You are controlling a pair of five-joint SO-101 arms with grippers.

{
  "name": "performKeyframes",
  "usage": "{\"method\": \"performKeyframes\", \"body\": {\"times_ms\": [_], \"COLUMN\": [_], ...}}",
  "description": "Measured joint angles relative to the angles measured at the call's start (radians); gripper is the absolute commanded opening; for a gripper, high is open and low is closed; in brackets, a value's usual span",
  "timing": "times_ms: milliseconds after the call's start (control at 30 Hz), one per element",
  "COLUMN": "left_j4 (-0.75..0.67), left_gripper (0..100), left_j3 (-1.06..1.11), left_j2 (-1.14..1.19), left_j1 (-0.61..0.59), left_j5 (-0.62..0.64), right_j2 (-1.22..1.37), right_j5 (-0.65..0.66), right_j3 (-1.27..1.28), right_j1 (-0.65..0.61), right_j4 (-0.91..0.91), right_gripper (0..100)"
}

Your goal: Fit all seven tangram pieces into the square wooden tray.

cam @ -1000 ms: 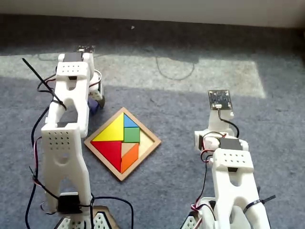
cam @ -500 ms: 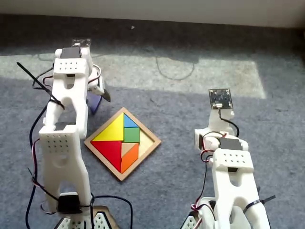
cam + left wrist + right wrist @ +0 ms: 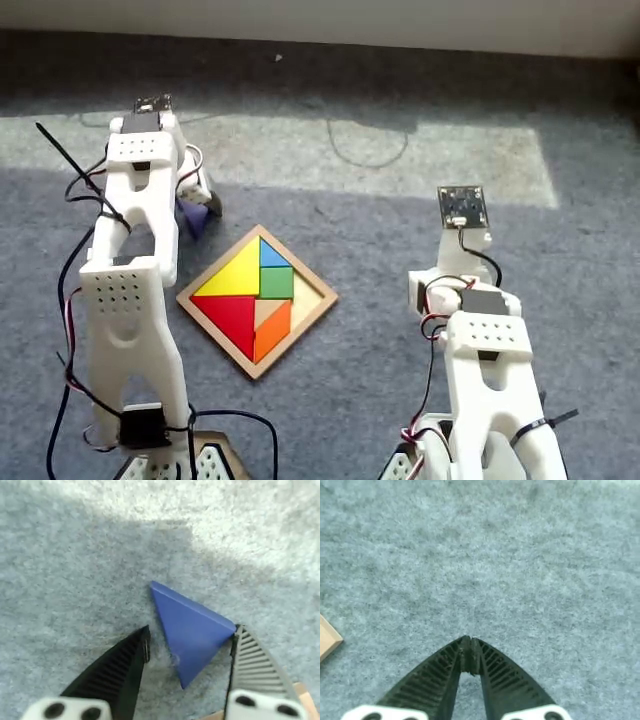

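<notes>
From where I stand, the wooden tray (image 3: 314, 296) lies turned like a diamond on the grey carpet (image 3: 400, 250) between the 2 arms, and 6 coloured pieces (image 3: 238, 278) sit inside it. Bare wood shows along the side nearer the right arm, so I judge that this gap waits for the last piece. That 7th piece, a blue triangle (image 3: 195, 620), lies flat on the carpet just beside the far left edge of the tray, not in it. The left gripper (image 3: 190, 632) hangs directly over the triangle with its fingers spread wide. The pale finger touches 1 corner of the triangle, and the black finger stands a little apart from the opposite edge. I think it is placed so because a thin flat piece can be taken only by its edges, with 1 finger on each side before they close. Nothing is gripped for now. The grip may slip, because the slanted sides of the triangle can turn between the fingers. The right gripper (image 3: 470, 652) is closed on nothing and points down at plain carpet near a corner of the tray, probably parked there to leave room for the other arm.
</notes>
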Motion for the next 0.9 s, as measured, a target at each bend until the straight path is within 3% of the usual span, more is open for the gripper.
{"method": "performKeyframes", "body": {"times_ms": [233,433,767,900], "left_j4": [-0.008,-0.011,-0.011,-0.011], "left_gripper": [26,26,26,21], "left_j3": [-0.018,-0.060,-0.083,-0.084], "left_j2": [0.000,0.000,0.061,0.063], "left_j1": [0.000,-0.002,-0.006,-0.003], "left_j5": [0.002,0.149,0.169,0.169], "right_j2": [0.000,0.000,0.000,0.000], "right_j5": [0.000,0.000,0.000,0.000], "right_j3": [0.000,0.000,0.000,0.000], "right_j1": [0.000,0.000,0.000,0.000], "right_j4": [0.000,0.000,0.000,0.000], "right_gripper": [0.6,0.6,0.6,0.6]}}
